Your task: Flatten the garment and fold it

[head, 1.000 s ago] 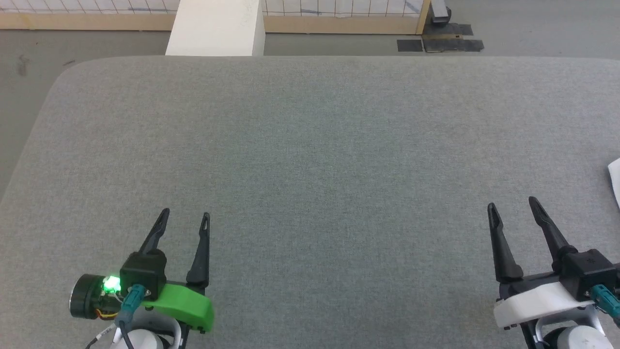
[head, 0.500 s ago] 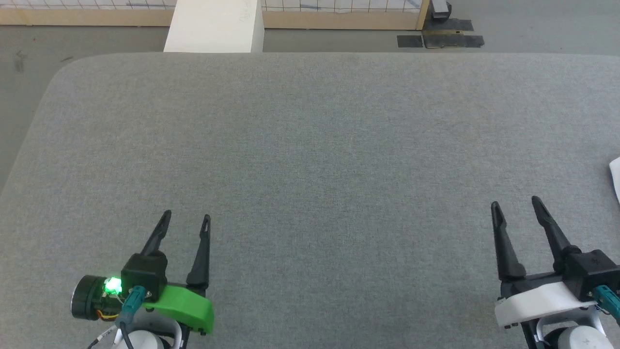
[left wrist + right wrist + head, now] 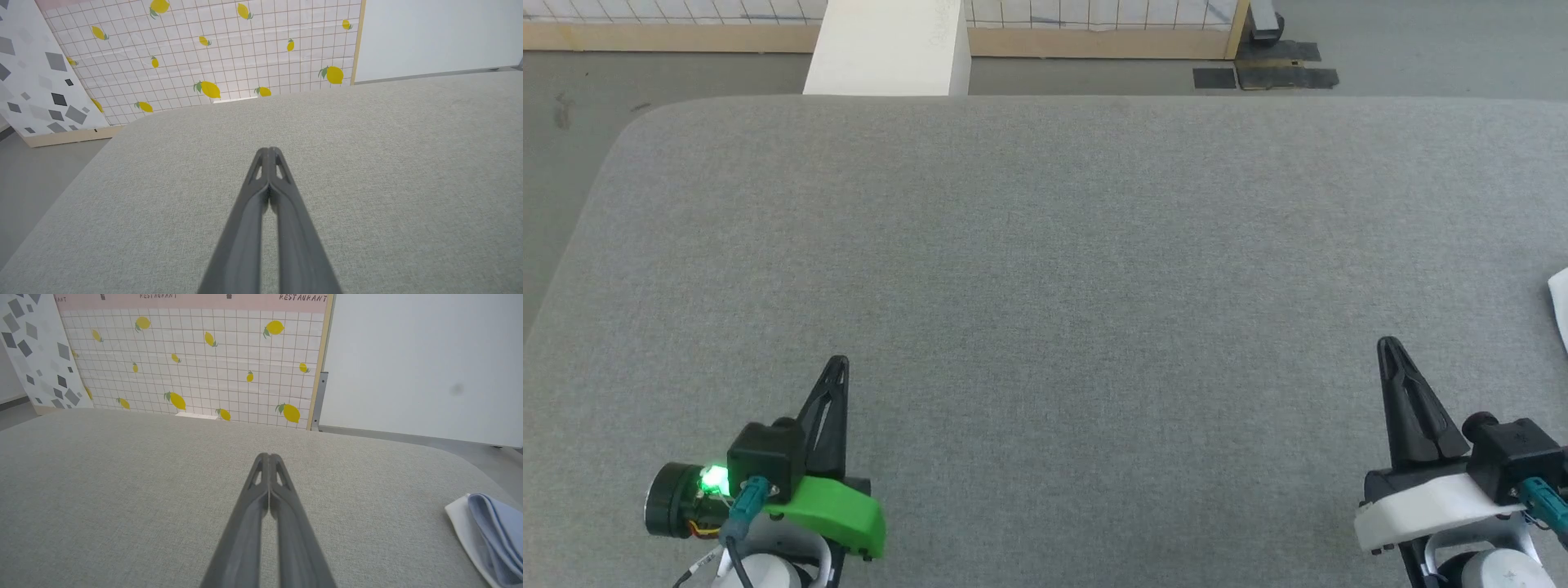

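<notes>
Two grippers: spread or pressed together?
— Both pressed together, holding nothing. The left gripper (image 3: 839, 363) and the right gripper (image 3: 1388, 345) are over the grey table (image 3: 1045, 245).
— And the garment (image 3: 496, 535)?
— It is on the table, far right, cut off. The head view gives a white bit. The right wrist view adds blue folds. I cannot tell which way it points.

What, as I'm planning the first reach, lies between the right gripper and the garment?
Nothing: in the right wrist view the stretch of grey table between the shut right gripper and the garment is bare.
</notes>
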Available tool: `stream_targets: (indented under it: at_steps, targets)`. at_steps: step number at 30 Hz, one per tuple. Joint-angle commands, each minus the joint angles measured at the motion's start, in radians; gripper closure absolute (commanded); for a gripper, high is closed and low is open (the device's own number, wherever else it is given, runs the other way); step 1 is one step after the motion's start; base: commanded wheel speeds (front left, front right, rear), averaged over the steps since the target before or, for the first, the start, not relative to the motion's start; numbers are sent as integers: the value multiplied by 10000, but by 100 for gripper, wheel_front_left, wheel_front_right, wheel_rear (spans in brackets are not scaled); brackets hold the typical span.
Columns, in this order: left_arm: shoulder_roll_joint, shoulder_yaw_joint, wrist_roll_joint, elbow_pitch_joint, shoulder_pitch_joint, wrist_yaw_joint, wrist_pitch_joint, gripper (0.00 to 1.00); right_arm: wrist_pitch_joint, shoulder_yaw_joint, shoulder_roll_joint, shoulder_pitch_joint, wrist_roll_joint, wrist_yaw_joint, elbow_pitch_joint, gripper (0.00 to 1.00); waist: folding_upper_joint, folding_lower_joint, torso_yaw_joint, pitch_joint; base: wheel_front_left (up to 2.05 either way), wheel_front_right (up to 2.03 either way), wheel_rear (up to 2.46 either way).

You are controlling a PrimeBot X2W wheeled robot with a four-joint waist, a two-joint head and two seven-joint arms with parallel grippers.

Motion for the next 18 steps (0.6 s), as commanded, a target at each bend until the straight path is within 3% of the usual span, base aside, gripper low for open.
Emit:
stream_targets:
  at_steps: [1, 18]
  targets:
    - [-101, 111, 163, -45, 64, -47, 49, 100, 67, 37, 35, -8, -42, -2, -34, 100, 0, 1, 5, -18, 0, 0, 0]
    - [-551, 606, 589, -121, 160, -264, 376, 100, 406, 127, 102, -19, -103, -4, -82, 100, 0, 1, 46, -222, 0, 0, 0]
